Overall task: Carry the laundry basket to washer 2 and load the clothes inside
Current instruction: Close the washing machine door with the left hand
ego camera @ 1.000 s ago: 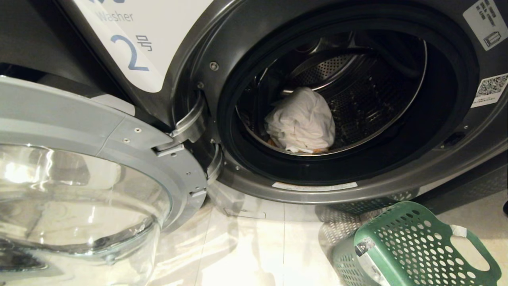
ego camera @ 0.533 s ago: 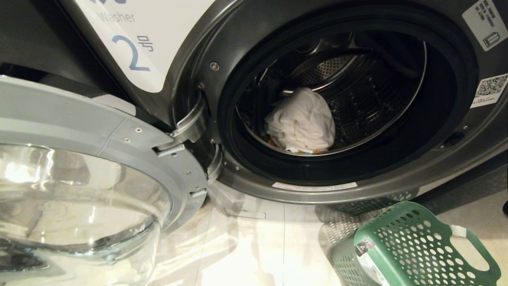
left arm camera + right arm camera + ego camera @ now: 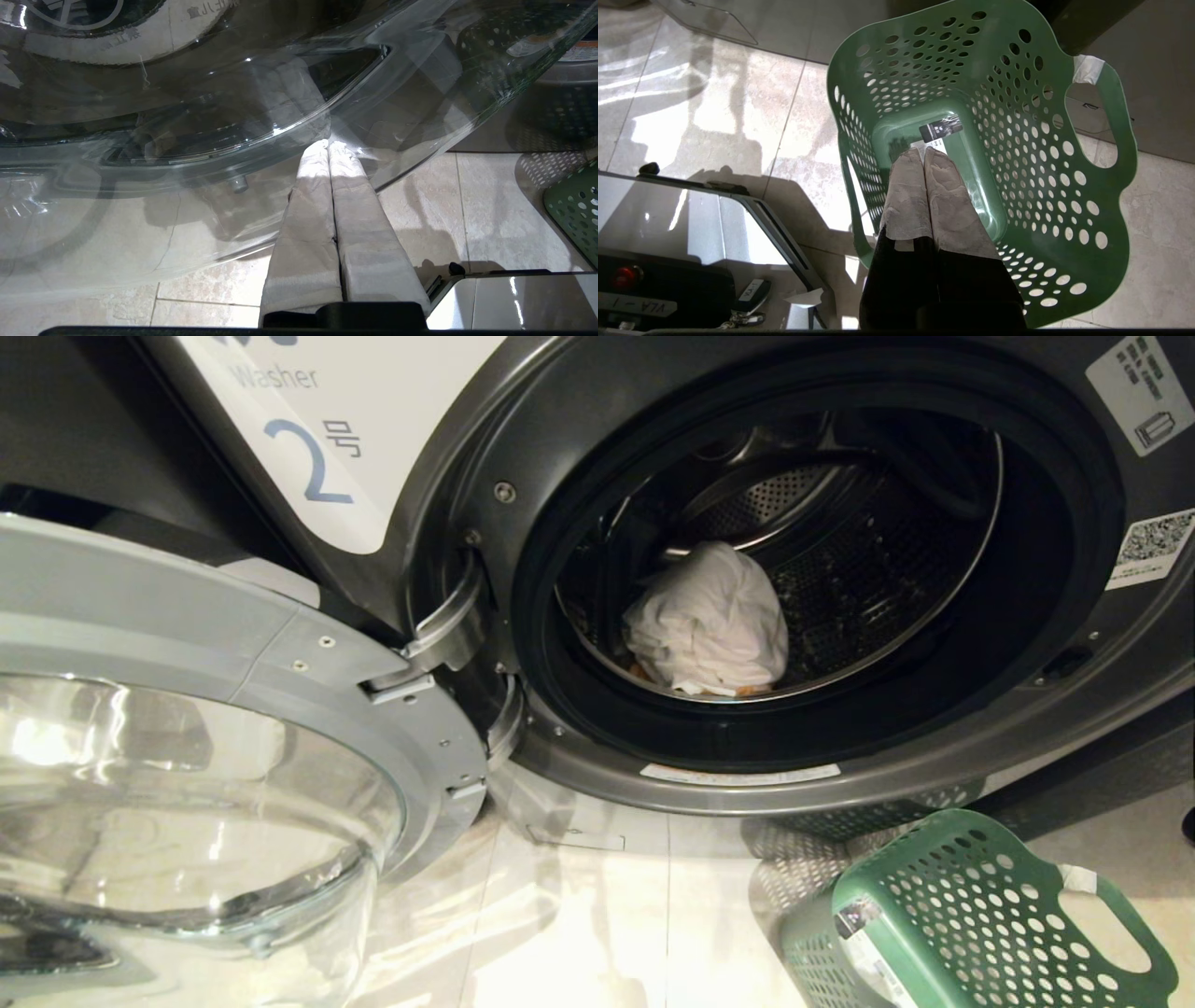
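Nothing has shifted in the head view since the earlier frames: white shirt (image 3: pixel 707 619) lies in washer 2 (image 3: pixel 597 476), laundry basket (image 3: pixel 985 154) empty, both grippers, left gripper (image 3: pixel 329 145) and right gripper (image 3: pixel 923 153), pressed closed holding nothing, so loading looks finished.

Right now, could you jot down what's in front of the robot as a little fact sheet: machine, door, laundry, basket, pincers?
Machine: washer 2, dark grey
Door: glass door swung open to the left
Laundry: white shirt bunched in the drum, a bit of orange-yellow cloth under it
Basket: laundry basket on the tiled floor, empty apart from a label on its bottom
Left pincer: shut, near the open door's glass
Right pincer: shut, empty, above the basket
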Robot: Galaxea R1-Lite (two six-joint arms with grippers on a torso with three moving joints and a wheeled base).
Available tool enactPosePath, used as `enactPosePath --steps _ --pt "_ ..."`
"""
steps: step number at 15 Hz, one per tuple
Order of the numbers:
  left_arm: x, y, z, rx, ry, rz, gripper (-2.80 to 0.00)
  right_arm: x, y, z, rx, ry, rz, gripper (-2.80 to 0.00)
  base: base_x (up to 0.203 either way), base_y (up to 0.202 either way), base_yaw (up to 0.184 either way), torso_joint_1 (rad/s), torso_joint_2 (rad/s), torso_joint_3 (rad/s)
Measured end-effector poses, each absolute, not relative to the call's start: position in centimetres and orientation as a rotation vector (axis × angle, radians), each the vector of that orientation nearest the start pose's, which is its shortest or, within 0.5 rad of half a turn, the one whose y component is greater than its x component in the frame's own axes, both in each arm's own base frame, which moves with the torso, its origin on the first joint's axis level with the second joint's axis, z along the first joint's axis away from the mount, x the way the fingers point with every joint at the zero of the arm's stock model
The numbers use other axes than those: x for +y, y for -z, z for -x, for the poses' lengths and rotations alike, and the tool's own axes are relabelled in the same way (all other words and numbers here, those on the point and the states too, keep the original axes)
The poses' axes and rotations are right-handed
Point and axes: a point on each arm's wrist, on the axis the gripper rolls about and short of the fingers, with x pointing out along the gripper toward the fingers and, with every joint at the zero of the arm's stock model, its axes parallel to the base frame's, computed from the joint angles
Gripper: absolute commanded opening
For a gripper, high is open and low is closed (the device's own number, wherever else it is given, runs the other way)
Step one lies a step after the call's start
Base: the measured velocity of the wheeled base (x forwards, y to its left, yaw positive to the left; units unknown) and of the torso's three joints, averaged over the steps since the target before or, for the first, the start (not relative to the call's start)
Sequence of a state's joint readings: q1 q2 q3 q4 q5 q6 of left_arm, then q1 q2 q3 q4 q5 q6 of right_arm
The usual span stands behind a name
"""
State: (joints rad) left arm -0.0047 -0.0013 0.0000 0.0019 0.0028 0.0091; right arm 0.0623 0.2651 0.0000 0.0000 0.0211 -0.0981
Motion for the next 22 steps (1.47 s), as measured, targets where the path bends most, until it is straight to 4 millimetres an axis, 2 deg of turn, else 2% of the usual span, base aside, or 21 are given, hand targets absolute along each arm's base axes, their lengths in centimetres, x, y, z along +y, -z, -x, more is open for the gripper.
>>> enactPosePath --steps 3,7,14,22 --pt "0.0 -7.5 2.3 0.001 0.002 -0.009 -2.8 0.0 -7.9 0.2 0.254 -0.1 0.139 -2.8 0.0 0.0 0.0 0.0 0.0 0.0" --pt "0.0 -7.5 2.3 0.001 0.001 -0.009 -2.8 0.0 -7.9 0.4 0.246 -0.052 0.097 -2.8 0.0 0.0 0.0 0.0 0.0 0.0" --pt "0.0 -7.5 2.3 0.001 0.002 -0.009 -2.8 0.1 -7.6 2.0 0.035 -0.023 0.127 -2.8 0.0 0.0 0.0 0.0 0.0 0.0" --pt "0.0 -7.5 2.3 0.001 0.002 -0.016 -2.8 0.1 -7.5 2.3 -0.001 -0.02 0.102 -2.8 0.0 0.0 0.0 0.0 0.0 0.0"
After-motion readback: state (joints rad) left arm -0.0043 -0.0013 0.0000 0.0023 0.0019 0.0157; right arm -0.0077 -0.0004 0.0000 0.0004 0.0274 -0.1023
